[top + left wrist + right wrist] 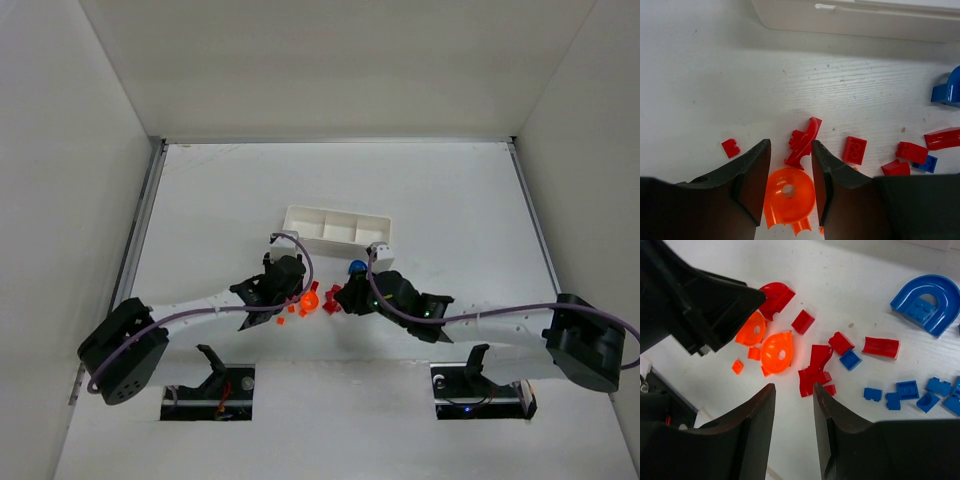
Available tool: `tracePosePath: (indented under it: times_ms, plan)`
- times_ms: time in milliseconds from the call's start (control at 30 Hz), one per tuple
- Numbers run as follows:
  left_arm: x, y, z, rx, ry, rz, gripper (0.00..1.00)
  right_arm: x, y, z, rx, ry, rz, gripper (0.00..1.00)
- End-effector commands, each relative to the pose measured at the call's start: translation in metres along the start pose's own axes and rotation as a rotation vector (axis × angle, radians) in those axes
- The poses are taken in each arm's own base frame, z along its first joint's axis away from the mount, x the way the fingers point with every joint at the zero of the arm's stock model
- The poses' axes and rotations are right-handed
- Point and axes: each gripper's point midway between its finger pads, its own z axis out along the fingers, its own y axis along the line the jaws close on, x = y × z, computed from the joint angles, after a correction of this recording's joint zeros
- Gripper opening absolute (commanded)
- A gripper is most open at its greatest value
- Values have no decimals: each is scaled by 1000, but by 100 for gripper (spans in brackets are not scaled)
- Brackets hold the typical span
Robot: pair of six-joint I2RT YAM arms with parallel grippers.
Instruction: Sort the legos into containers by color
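White surface carries the legos (318, 300) in a loose scatter at the centre of the top view, just below the tray (337, 228), whose three compartments show no bricks that I can make out. Red and orange pieces lie mixed, with blue ones toward the right of the right wrist view. My left tool (790, 150) hangs open astride a curved red piece, not yet pinching it. My right tool (794, 392) is open too, holding nothing. I judge a red pick is in hand: close on the curved piece, lift, then carry it up-frame to one compartment.
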Motion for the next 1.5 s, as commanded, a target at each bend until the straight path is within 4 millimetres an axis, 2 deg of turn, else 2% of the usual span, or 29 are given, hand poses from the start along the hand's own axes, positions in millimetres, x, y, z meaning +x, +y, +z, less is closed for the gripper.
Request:
tracePosePath:
  times_ms: [0, 367, 500, 600, 767, 867, 1000, 1200, 1300, 1467]
  plan:
    - [-30, -22, 4, 84, -67, -51, 34, -11, 9, -9, -38, -55, 17, 42]
    - [-19, -21, 16, 92, -14, -48, 24, -7, 2, -7, -22, -44, 11, 43]
    - [-20, -19, 17, 84, -20, -57, 11, -9, 2, -9, -25, -51, 8, 43]
    - [-36, -21, 11, 106, -70, -90, 7, -15, -3, -11, -17, -70, 20, 43]
    - [-65, -27, -3, 140, -154, -158, 5, -21, -11, -18, -15, -100, 35, 43]
    - [-82, -33, -14, 171, -194, -180, 5, -33, -26, -22, 14, -140, 67, 43]
    - [-97, -40, -26, 215, -225, -223, 6, -47, -33, -31, 7, -200, 108, 42]
    - [-112, -53, -34, 281, -247, -267, 6, -56, -42, -40, 21, -227, 119, 16]
    - [-126, -67, -33, 316, -255, -267, 6, -63, -59, -41, 80, -247, 134, 13]
    - [-154, -100, -17, 375, -273, -274, 7, -63, -69, -40, 106, -252, 140, 16]
